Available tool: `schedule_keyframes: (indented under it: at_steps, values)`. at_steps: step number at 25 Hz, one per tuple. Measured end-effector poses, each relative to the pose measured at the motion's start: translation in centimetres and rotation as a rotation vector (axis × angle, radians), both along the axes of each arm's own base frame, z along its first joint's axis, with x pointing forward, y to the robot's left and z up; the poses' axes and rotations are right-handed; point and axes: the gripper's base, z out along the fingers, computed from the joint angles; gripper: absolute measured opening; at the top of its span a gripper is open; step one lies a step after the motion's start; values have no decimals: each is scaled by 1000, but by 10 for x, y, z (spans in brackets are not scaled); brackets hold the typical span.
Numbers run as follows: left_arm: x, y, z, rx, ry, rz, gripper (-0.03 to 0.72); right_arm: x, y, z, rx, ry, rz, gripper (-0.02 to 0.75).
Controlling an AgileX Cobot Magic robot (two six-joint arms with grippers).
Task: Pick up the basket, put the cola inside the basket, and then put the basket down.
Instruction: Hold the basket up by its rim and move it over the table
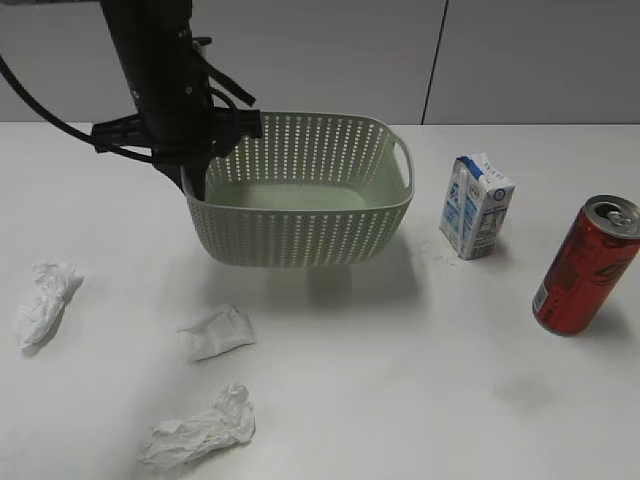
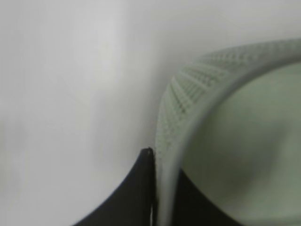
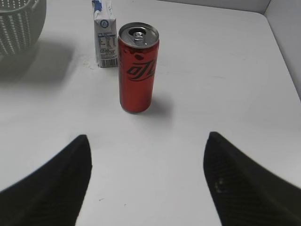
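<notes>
One claw [image 2: 162, 188] gripping basket [image 1: 300, 215] rim, lifted

Exterior view slants down on the table [image 1: 400, 400]; wrist views sit close, sharing its basket [image 1: 300, 200] and cola [image 1: 585, 265].

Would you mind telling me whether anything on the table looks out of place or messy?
Three crumpled white tissues lie scattered on the table's front left, unrelated litter. The basket hangs lifted and slightly tilted. The cola stands upright.

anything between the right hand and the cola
Nothing visible. In the right wrist view the right hand is open, and only bare table lies before the upright cola. The milk carton stands behind the can, out of the path.
</notes>
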Motion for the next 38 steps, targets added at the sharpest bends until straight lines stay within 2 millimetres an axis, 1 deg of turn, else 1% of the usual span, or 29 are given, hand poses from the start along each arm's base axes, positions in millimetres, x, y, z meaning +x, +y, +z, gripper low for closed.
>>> schedule_keyframes:
  at_steps: [3, 5, 6, 10, 11, 13, 15, 18, 20, 22, 25, 28, 32, 35, 38]
  values:
    - [-6, 5, 16, 7, -28, -8, -1, 0, 0, 0, 0, 0, 0, 561]
    - [-17, 11, 23, 9, -27, -9, -1, 0, 0, 0, 6, 0, 3, 561]
    - [-25, 15, 28, 5, -37, -13, -1, 0, 1, 0, 9, 1, 5, 561]
    - [-66, 38, 27, -1, -58, -15, -1, 0, 1, 0, 14, 6, 8, 561]
    - [-79, 45, 20, 3, -52, -14, -1, 1, 1, 1, 17, 17, 7, 561]
    - [-98, 55, 13, -4, -62, -12, -1, 5, 2, 5, 23, 59, 4, 561]
    - [-113, 60, 4, -37, -65, -18, -1, 10, 2, 14, 25, 109, 5, 561]
    - [-122, 57, -5, -116, -67, -54, -1, 25, 4, 33, 44, 179, 0, 577]
    - [-123, 54, -8, -154, -75, -59, -1, 41, 6, 44, 60, 234, 1, 632]
    - [-121, 53, -8, -165, -98, -65, -1, 57, 8, 55, 70, 282, 3, 659]
    - [-119, 53, -8, -166, -115, -68, -1, 87, 10, 68, 70, 354, 0, 668]
    - [-119, 53, -9, -166, -117, -69, -1, 121, 13, 75, 67, 432, -3, 666]
    - [-120, 54, -9, -158, -116, -76, -1, 171, 15, 75, 64, 505, -12, 650]
    - [-120, 54, -9, -151, -108, -82, -1, 209, 18, 64, 61, 576, -19, 633]
    - [-121, 55, -10, -148, -102, -83, -1, 242, 21, 46, 54, 662, -19, 624]
